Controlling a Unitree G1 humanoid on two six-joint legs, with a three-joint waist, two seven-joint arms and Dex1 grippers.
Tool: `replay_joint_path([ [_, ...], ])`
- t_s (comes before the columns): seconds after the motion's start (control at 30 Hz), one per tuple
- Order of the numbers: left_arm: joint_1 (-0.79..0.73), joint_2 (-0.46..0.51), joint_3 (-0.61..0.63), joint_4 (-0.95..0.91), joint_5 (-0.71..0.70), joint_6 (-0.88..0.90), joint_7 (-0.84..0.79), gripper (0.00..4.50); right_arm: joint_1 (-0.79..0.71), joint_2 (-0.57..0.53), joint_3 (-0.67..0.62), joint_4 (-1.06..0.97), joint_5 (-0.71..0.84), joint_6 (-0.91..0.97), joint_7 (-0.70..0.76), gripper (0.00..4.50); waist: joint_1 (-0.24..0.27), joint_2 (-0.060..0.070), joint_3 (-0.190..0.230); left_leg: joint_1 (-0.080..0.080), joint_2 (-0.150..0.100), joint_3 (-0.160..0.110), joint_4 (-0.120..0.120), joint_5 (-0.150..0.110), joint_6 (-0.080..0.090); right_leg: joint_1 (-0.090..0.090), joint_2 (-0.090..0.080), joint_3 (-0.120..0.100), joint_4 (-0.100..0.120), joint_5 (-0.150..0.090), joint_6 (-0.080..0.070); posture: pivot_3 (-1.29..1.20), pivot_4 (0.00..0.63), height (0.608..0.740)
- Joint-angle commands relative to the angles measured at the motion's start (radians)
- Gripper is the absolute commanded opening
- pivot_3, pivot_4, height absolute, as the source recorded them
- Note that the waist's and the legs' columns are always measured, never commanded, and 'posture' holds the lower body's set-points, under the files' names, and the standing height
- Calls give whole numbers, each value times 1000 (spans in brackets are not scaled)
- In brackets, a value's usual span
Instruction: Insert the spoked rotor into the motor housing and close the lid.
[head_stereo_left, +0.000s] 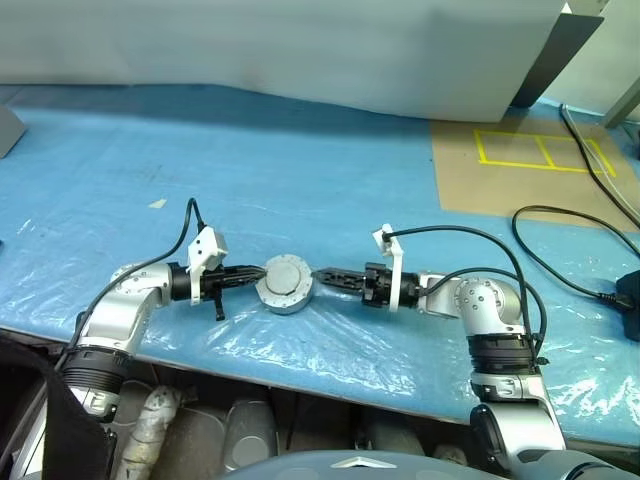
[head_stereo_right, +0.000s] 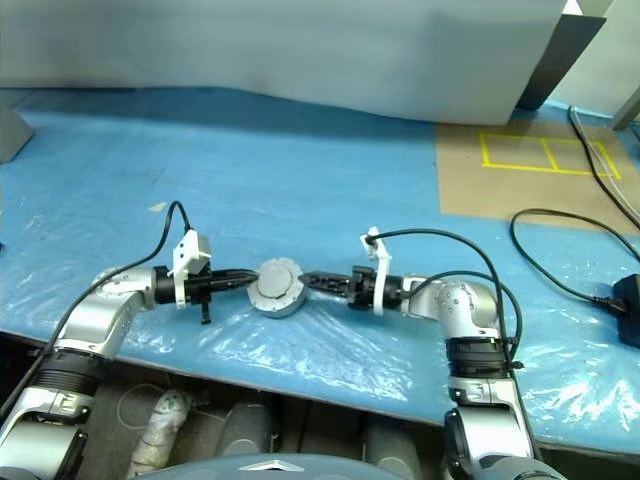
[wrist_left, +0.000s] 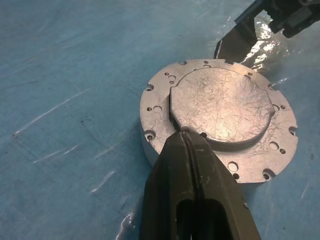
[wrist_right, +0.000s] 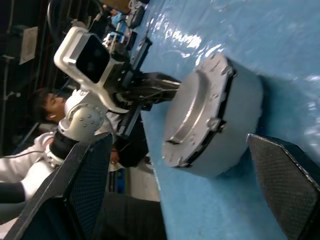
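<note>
Jaws first: on my left gripper (wrist_left: 186, 142) the two black fingers are pressed together with no gap, their tips touching the top edge of the motor housing (head_stereo_left: 285, 285); on my right gripper (head_stereo_left: 322, 274) the fingers stand wide apart, and in the right wrist view I see the housing between them, clear of both pads.

From the head cameras I see the blue plastic-covered table (head_stereo_left: 300, 160), with a brown board (head_stereo_left: 520, 170) marked in yellow tape at the far right corner and a black cable (head_stereo_left: 560, 255) trailing across that side. Both arms reach in from opposite sides toward the housing, which sits near the front edge, between the two grippers.

Up close in the left wrist view, the lid (wrist_left: 222, 105) lies on top of the housing: a scratched silver disc with a raised centre and a ring of small holes round the rim. I can read no writing, brand or label on it.

A person (wrist_right: 30, 130) in white shows behind the table in the right wrist view.
</note>
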Motion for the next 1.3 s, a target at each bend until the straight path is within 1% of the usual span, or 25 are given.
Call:
replay_joint_path([
  [0.03,10,1,-31,30,37,13,2,0,-4,38,-1,-40,53,27,-25,4480,0,0,0,0,0,0,0,0,0,0,0,0,0,0,0,0,150,740],
  [0.17,1,-4,-27,44,44,-2,14,0,-20,99,-25,-34,72,17,-61,4480,-2,0,0,1,0,1,0,0,0,0,0,1,0,0,0,0,150,740],
  [0.3,2,-3,-23,43,42,0,12,0,-20,102,-10,-25,53,3,-68,4480,-2,0,0,3,0,2,-3,0,0,0,0,2,0,0,0,0,150,740],
  [0.4,8,-2,-21,35,42,6,10,0,0,69,6,-23,43,1,-58,4480,-2,0,0,3,0,3,-3,0,0,0,0,3,-1,0,0,0,150,740],
  [0.63,11,-2,-15,30,38,17,13,0,39,-60,38,-21,25,-25,-16,4480,1,0,0,3,-1,4,-3,0,0,0,0,3,-1,1,2,0,150,740],
  [0.77,10,-2,-16,29,38,20,11,0,50,-83,46,-7,13,-41,-23,4480,1,0,0,3,0,4,-3,0,0,0,0,3,0,1,2,0,150,740],
  [0.87,6,-5,-17,37,40,19,12,0,58,-67,52,1,7,-56,-40,4480,1,0,0,3,0,4,-3,0,0,0,0,3,0,0,1,0,150,740],
  [1.0,2,-5,-19,45,44,15,12,0,58,-20,71,-12,21,-57,-53,4480,1,0,0,3,0,4,-3,0,0,0,0,3,0,0,1,0,150,740],
  [1.13,-2,-5,-21,50,46,13,11,0,26,39,62,24,20,-64,-82,4480,0,0,0,3,0,4,-3,0,0,0,0,3,0,0,1,0,150,740],
  [1.3,-4,-5,-21,52,45,14,11,0,6,60,60,62,4,-94,-96,4480,0,0,0,3,-1,4,-3,0,0,0,-1,3,0,0,1,0,150,740],
])
